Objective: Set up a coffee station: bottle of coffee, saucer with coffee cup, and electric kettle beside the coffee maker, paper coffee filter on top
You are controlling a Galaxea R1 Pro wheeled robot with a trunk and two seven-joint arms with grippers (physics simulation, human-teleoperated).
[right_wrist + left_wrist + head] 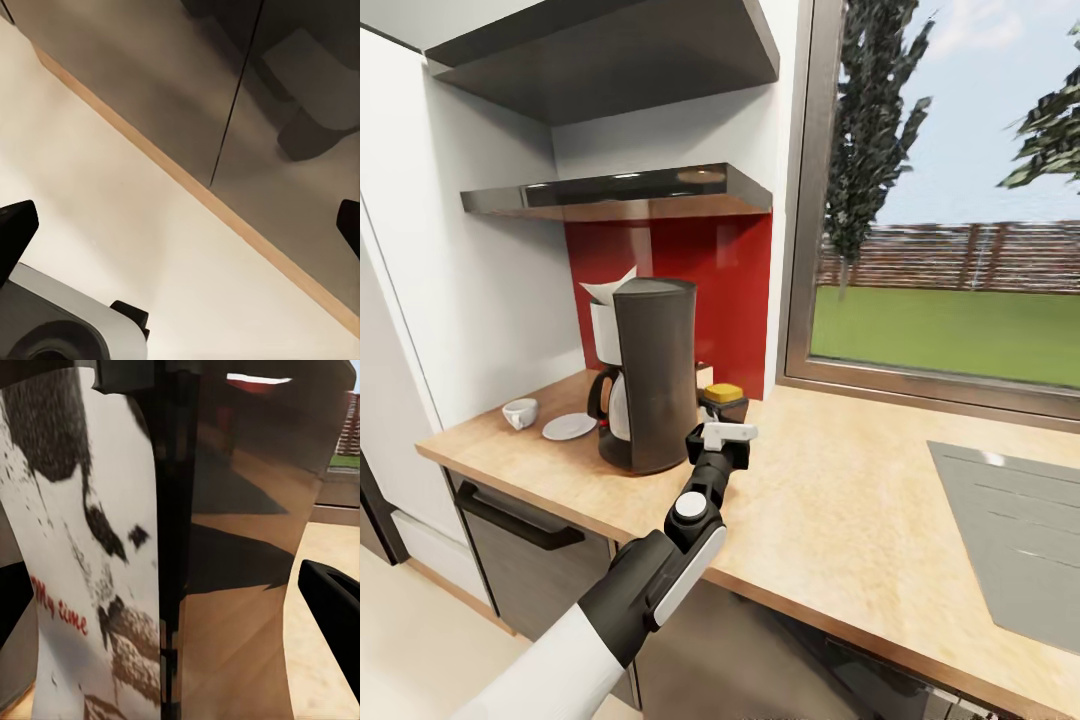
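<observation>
Left tool [722, 436] is spread on either side of the bottle of coffee [724, 395], its fingers [334, 600] apart from the printed wall. Coffee maker [648, 375] stands on the desk [840, 480] just beside the tool, filter [605, 287] on top; saucer [569, 427] and cup [520, 412] lie beyond it. Judged rigid, smooth, moderately heavy: grip mid-body. Bottle is largely hidden; kettle unseen. Right tool [180, 225] is spread, empty.
</observation>
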